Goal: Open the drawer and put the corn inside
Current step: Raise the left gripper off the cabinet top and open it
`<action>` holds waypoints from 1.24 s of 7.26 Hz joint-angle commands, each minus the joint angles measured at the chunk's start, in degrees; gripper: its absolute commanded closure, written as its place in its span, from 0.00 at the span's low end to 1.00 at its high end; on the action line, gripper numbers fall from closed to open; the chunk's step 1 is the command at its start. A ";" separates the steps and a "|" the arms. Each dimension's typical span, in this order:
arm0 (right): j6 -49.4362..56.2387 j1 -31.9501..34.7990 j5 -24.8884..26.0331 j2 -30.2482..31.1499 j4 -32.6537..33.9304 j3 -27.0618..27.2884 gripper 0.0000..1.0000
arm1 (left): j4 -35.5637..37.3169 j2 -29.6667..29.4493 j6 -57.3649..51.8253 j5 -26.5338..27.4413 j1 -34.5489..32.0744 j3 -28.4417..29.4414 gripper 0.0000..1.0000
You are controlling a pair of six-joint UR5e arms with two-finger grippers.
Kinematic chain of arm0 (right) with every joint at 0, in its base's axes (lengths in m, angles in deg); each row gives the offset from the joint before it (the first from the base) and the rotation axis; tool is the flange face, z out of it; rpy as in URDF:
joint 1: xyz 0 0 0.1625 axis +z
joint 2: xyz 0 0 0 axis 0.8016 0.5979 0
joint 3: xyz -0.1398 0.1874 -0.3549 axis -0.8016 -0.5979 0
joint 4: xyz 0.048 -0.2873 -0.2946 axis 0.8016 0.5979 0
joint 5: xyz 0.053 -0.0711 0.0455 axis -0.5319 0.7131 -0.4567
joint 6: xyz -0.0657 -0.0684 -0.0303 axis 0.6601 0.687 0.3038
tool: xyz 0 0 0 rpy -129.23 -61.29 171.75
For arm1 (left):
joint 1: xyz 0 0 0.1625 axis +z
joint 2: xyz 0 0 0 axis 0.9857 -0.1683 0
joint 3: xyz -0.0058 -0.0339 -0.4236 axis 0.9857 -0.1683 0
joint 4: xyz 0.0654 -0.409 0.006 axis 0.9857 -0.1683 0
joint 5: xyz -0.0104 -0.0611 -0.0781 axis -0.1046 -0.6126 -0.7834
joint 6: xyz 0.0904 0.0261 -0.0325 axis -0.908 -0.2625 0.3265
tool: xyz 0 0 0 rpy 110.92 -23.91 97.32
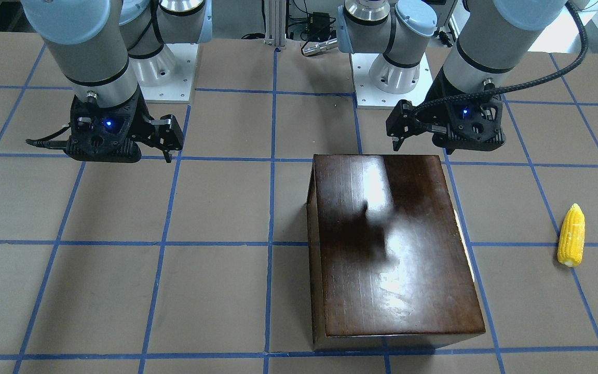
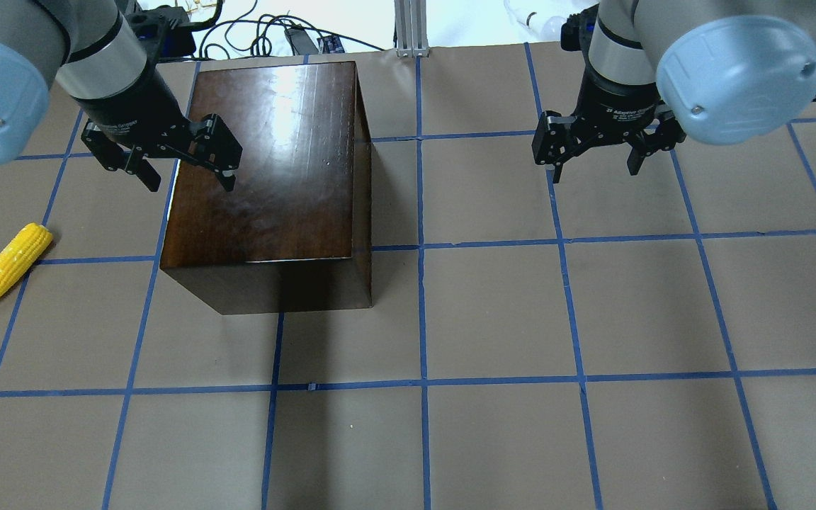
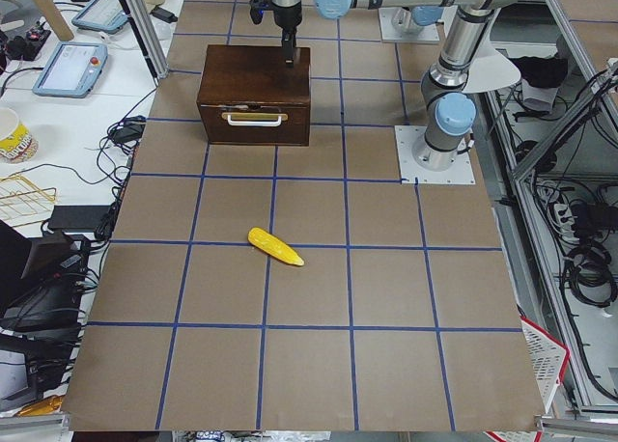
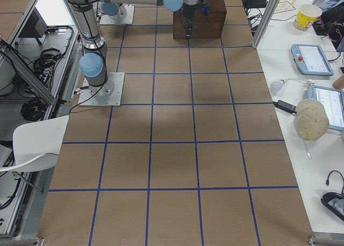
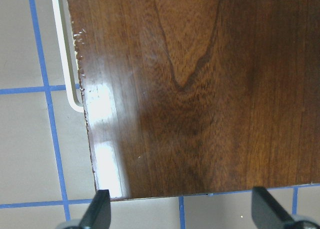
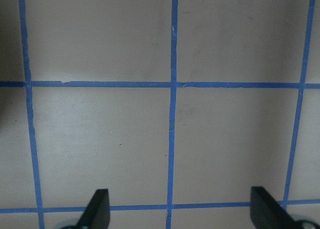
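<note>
The glossy dark-brown box (image 2: 273,163) stands on the table, and its drawer (image 3: 254,124) is shut, with the pale pull (image 5: 62,54) on the side facing away from the right arm. The corn (image 2: 10,267) lies on the table beyond that side, apart from the box; it also shows in the front view (image 1: 571,236) and the left side view (image 3: 275,247). My left gripper (image 2: 188,177) hovers open and empty above the box top near the drawer-side edge (image 5: 182,216). My right gripper (image 2: 596,166) hangs open and empty over bare table (image 6: 180,216).
The table (image 2: 521,319) is brown with a blue tape grid. The arm bases (image 1: 382,78) stand at the robot's edge. Cables and aluminium posts (image 2: 408,28) lie past the far edge.
</note>
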 commanded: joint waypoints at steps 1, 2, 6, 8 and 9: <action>0.00 0.00 0.00 0.00 -0.08 0.00 0.00 | 0.12 0.10 -0.04 0.00 0.01 0.01 0.00; 0.00 0.00 0.00 0.00 -0.08 0.00 0.00 | 0.12 0.10 -0.04 0.00 0.01 0.01 0.00; 0.00 0.00 0.00 0.00 -0.08 0.00 0.00 | 0.20 0.98 0.14 0.44 0.01 0.45 0.00; 0.00 0.00 0.00 0.00 -0.08 0.00 0.00 | 0.20 1.33 0.14 0.36 0.09 0.27 0.00; 0.00 0.00 0.00 0.00 -0.08 0.00 0.00 | 0.21 1.42 0.14 0.44 0.01 0.27 0.00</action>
